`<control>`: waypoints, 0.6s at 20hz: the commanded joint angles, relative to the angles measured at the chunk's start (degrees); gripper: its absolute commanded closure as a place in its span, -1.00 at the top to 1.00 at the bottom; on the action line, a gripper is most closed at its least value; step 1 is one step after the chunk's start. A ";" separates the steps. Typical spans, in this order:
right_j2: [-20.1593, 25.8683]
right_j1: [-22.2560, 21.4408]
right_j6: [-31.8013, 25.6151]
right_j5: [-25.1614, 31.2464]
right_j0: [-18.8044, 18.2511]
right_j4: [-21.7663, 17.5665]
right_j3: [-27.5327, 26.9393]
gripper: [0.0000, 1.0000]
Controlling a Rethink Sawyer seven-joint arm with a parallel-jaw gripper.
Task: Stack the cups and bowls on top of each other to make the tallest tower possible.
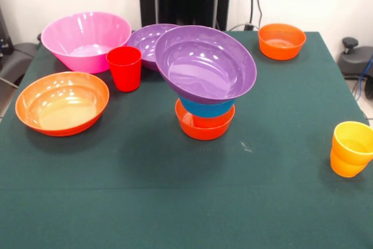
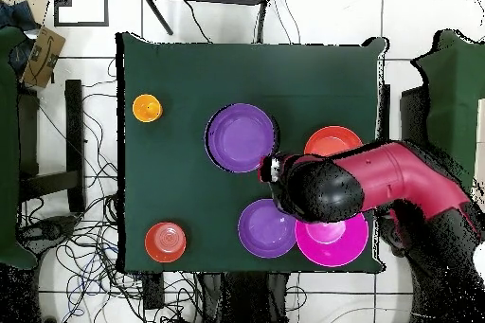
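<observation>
Tower [image 1: 205, 91] stands mid-table on the green cloth [image 1: 175, 202]: a small orange bowl [image 1: 204, 126] at the base, a blue bowl [image 1: 207, 108] above it, and a wide purple bowl [image 1: 205, 62] on top. Top bowl is tilted, its mouth tipped toward the camera in the front view; it overhangs the pieces below on all sides. Anything between the orange and blue bowls is hidden. Overhead, only the purple top shows as a round disc [image 2: 241, 136].

All pieces are glossy plastic with bright highlights. Bowls round; cups tapered, without handles.

Loose pieces, front view:
- large pink bowl [image 1: 86, 40], deep, at far left, empty
- large orange bowl [image 1: 62, 102], shallow, near left, well apart from the tower, empty
- second purple bowl [image 1: 145, 42] behind the tower, partly hidden by it
- red cup [image 1: 125, 68] upright, just in front of the pink bowl, empty
- small orange bowl [image 1: 282, 41] at far right, alone, empty
- yellow-orange cup [image 1: 351, 148] near the right edge, upright, well apart from everything

Red and black arm [image 2: 379, 182] shows overhead, reaching over the pink [image 2: 333, 239] and second purple [image 2: 266, 228] bowls. Gripper [image 2: 273, 170] sits beside the tower top; whether it is spread or pressed together, cannot tell.
</observation>
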 commanded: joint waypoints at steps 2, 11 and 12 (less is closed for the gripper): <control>3.05 -1.30 -23.49 6.98 -4.74 -0.67 -0.40 1.00; 4.76 -1.38 -22.53 5.72 -6.36 0.35 -1.23 1.00; 5.27 -2.55 -22.19 5.70 -6.77 1.03 -1.00 1.00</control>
